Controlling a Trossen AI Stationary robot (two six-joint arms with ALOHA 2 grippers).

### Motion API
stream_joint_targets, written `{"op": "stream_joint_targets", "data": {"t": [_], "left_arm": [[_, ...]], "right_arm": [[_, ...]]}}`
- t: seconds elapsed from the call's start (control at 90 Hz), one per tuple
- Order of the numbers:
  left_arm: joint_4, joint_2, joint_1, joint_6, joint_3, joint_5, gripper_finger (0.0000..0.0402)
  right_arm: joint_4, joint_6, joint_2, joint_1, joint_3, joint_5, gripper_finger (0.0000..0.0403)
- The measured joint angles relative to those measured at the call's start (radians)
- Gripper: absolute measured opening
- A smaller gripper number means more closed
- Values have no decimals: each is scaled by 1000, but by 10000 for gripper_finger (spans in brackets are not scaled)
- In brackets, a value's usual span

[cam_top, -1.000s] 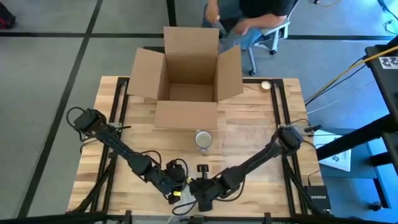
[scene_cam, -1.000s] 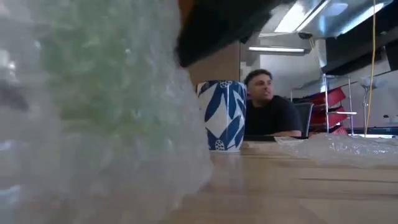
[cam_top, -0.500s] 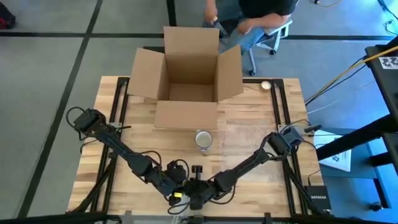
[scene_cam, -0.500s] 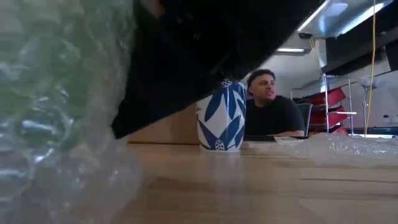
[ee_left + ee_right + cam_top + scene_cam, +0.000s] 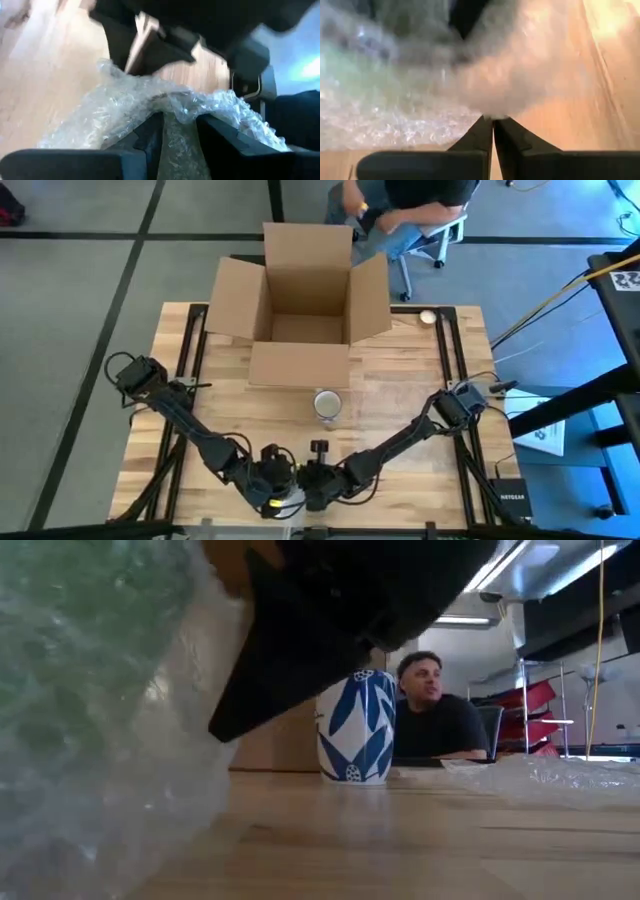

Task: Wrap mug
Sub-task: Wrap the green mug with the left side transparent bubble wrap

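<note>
The blue-and-white patterned mug (image 5: 327, 404) (image 5: 357, 726) stands upright on its base mid-table, in front of the open cardboard box (image 5: 300, 300). Both grippers are close together at the table's near edge, well in front of the mug. My left gripper (image 5: 272, 490) (image 5: 180, 122) and my right gripper (image 5: 315, 483) (image 5: 493, 119) are each shut on a crumpled sheet of clear bubble wrap (image 5: 90, 740) (image 5: 150, 100). The wrap fills the left of the low view, and a dark gripper body (image 5: 340, 620) hangs over it. My left gripper has a bunched ridge of the bubble wrap (image 5: 177, 107) between its two fingers (image 5: 155, 135), several crumpled layers. The wrap spreads out beyond the fingertips and lies slack. My right gripper pinches a gathered bit of the wrap (image 5: 492, 112) at its fingertips. The wrap billows out ahead of them.
The box stands open at the table's far side with its flaps spread. A second piece of bubble wrap (image 5: 560, 780) lies on the table to the right. A small round white thing (image 5: 428, 317) sits at the far right. A person (image 5: 430, 710) sits beyond the table.
Both grippers have shifted a little toward the table's left edge along the near edge. The bubble wrap has been drawn left with them, uncovering the table in front of the mug. The mug has not moved.
</note>
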Motion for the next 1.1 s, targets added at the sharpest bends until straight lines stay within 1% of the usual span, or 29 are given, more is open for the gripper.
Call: {"op": "stream_joint_targets", "data": {"t": [0.089, 0.344, 0.422, 0.489, 0.567, 0.644, 0.756, 0.811, 0.9, 1.044, 1.1], "left_arm": [[-19, 0, -3, -14, -1, 5, 105], [-13, 0, -1, -13, -2, 8, 105], [-8, 1, 0, -16, -2, 2, 105], [-8, 1, 0, -16, -3, -2, 105], [-12, 1, 0, -15, -2, -6, 105], [-13, 1, 2, -15, -3, -14, 105], [-16, 1, 6, -14, -3, -23, 105], [-16, 2, 9, -13, -3, -24, 105], [-16, 2, 14, -7, -3, -27, 105], [-15, 2, 20, 6, -3, -32, 105], [-16, 2, 20, 11, -3, -35, 105]], "right_arm": [[-55, -2, -2, -1, 29, 9, 1], [-397, -3, -4, 1, 192, 16, 1], [-442, 15, -4, 9, 230, 15, 1], [-414, 25, -5, 19, 242, -12, 1], [-356, 37, -4, 37, 242, -102, 1], [-336, 66, 2, 54, 242, -185, 1], [-307, 101, 4, 79, 240, -212, 1], [-251, 102, 7, 85, 239, -214, 1], [-156, 103, 30, 82, 224, -247, 1], [-7, 99, 82, 53, 154, -360, 1], [51, 97, 84, 40, 126, -374, 1]]}}
